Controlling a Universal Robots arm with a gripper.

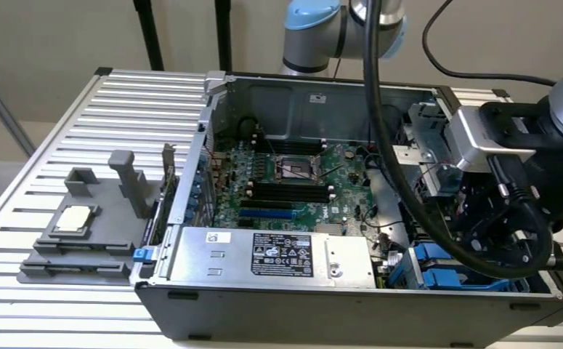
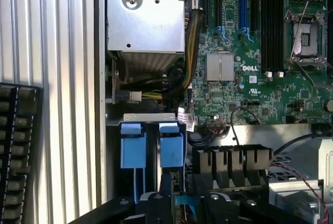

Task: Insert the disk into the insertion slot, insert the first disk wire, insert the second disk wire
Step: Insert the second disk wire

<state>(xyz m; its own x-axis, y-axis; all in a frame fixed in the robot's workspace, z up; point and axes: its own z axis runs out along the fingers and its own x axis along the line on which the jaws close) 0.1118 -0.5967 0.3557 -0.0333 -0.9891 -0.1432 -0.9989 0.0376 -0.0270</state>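
- Computer case [image 1: 359, 305] lies on its side on the slatted desk [image 1: 58, 313], open side up. This leaves the drive cage reachable from above.
- The insertion slot [image 1: 425, 275] is the grey sheet-metal cage in the case corner at the exterior view's right, next to the silver power-supply box [image 1: 272, 254]. The wrist view shows its metal lip [image 2: 148, 117] with two blue tab ends side by side just under it.
- The disk [image 2: 171, 150] is taken to be the blue-framed unit nearer the gripper. It appears seated in the cage, with only its blue end tab showing and the metal body hidden inside.
- Judged orientation: the disk stands on edge, parallel to its blue neighbour [image 2: 132, 151]. Its long axis runs into the cage, away from the opening, and the tab end faces outward for handling. Cannot tell which way the connector end faces.
- The gripper [image 2: 182, 197] hangs low over the cage mouth, close to the disk's tab. In the exterior view it [image 1: 480, 236] is sunk inside the case wall, above the blue parts.
- A small blue piece sits at the gripper, but contact is unclear. Cannot tell how wide the gripper stands or whether it has hold of anything.
- The green motherboard [image 1: 291, 182] is well apart from the gripper.
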